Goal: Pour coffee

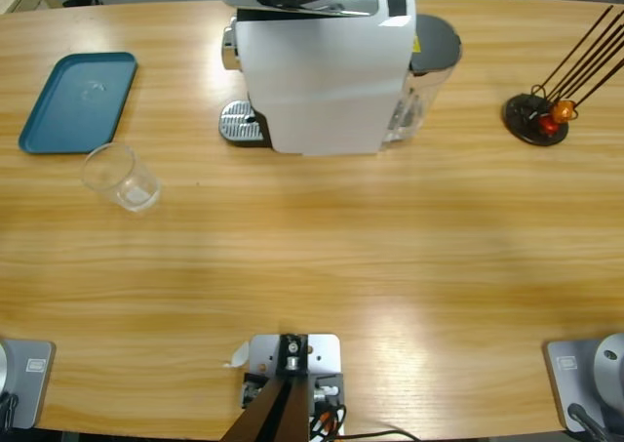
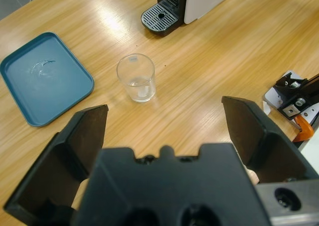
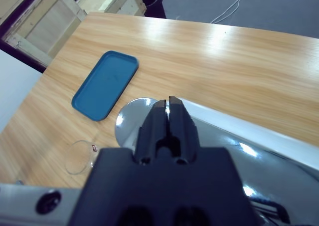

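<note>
The left claw (image 2: 164,121) gapes empty; ahead of it the glass (image 2: 136,78) stands on the worktop (image 2: 209,71), no coffee visible. Thin, slippery, fragile: grip mid-wall gently. The right claw (image 3: 168,111) is clenched above the machine (image 3: 234,136).

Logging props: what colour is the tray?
Teal blue, plain; the tray shows best in the left wrist view.

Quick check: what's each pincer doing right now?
Left pincer: open, holding nothing, above the worktop.
Right pincer: closed, holding nothing, over the machine's lever.
</note>
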Motion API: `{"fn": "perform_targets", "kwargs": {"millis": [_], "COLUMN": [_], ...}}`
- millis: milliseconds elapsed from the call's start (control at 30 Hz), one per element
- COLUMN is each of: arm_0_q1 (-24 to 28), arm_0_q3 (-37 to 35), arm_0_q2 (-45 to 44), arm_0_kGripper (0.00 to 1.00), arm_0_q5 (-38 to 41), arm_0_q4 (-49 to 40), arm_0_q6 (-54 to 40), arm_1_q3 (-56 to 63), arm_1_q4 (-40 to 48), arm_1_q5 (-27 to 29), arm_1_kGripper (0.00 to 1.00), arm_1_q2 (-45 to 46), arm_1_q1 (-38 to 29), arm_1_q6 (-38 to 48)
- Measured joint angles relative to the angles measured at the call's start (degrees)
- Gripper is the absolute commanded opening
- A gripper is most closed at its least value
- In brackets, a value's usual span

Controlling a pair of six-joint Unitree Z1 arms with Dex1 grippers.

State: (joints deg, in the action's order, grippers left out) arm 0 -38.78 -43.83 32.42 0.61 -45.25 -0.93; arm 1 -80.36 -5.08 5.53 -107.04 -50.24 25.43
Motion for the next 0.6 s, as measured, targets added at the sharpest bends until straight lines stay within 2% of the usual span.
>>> {"fn": "perform_targets", "kwargs": {"millis": [267, 300, 333, 367, 433, 600], "arm_0_q1": [0.0, 0.0, 0.0, 0.0, 0.0, 0.0], "arm_0_q3": [0.02, 0.02, 0.02, 0.02, 0.02, -0.06], "arm_0_q2": [0.03, 0.03, 0.03, 0.03, 0.03, 0.65], "arm_0_kGripper": [0.987, 0.987, 0.99, 0.995, 0.996, 0.996], "arm_0_q5": [0.01, 0.01, 0.01, 0.01, 0.01, 0.01], "arm_0_q4": [0.0, 0.0, 0.0, 0.0, 0.0, 0.0], "arm_0_q6": [0.0, 0.0, 0.0, 0.0, 0.0, -0.03], "arm_1_q3": [0.23, 0.23, 0.23, 0.23, 0.23, -1.3], "arm_1_q4": [-0.01, -0.01, -0.01, -0.01, -0.5, -11.74], "arm_1_q5": [0.0, 0.0, 0.0, 0.0, 0.0, 0.0], "arm_1_kGripper": [0.022, 0.549, 0.958, 1.0, 1.0, 1.0], "arm_1_q2": [-1.32, -1.32, -1.32, -1.3, -0.9, 4.51], "arm_1_q1": [-0.67, -0.67, -0.67, -0.67, -0.67, -1.0], "arm_1_q6": [-0.08, -0.07, -0.07, -0.07, -1.04, -14.64]}}
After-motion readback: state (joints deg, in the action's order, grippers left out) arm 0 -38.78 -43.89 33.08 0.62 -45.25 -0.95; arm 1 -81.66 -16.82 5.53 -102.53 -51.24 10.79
